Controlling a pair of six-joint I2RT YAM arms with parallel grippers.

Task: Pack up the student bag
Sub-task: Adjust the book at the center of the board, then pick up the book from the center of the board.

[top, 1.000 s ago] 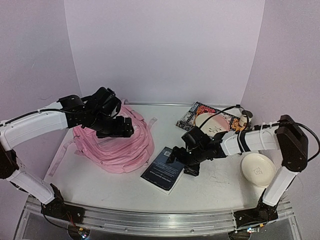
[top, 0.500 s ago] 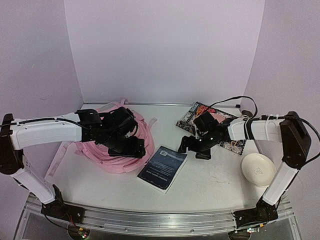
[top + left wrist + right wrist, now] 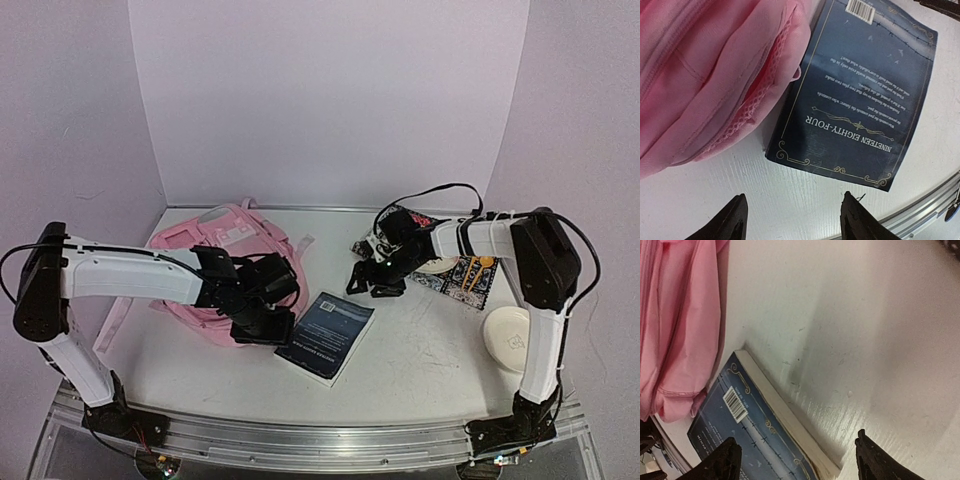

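Top external view: the soft, rumpled pink fabric bag (image 3: 215,255) lies flat on the left side of the table (image 3: 430,350). Its long axis runs roughly back to front; I cannot tell which end is the top. A flat dark-blue paperback (image 3: 328,335) touches its right edge. The left gripper (image 3: 262,330) and right gripper (image 3: 370,288) are spread and empty.

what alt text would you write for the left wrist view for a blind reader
A dark blue book, back cover up and reading Nineteen Eighty-Four, lies on the white table against the pink student bag at left. The left gripper shows at the bottom edge, black fingertips apart and empty.
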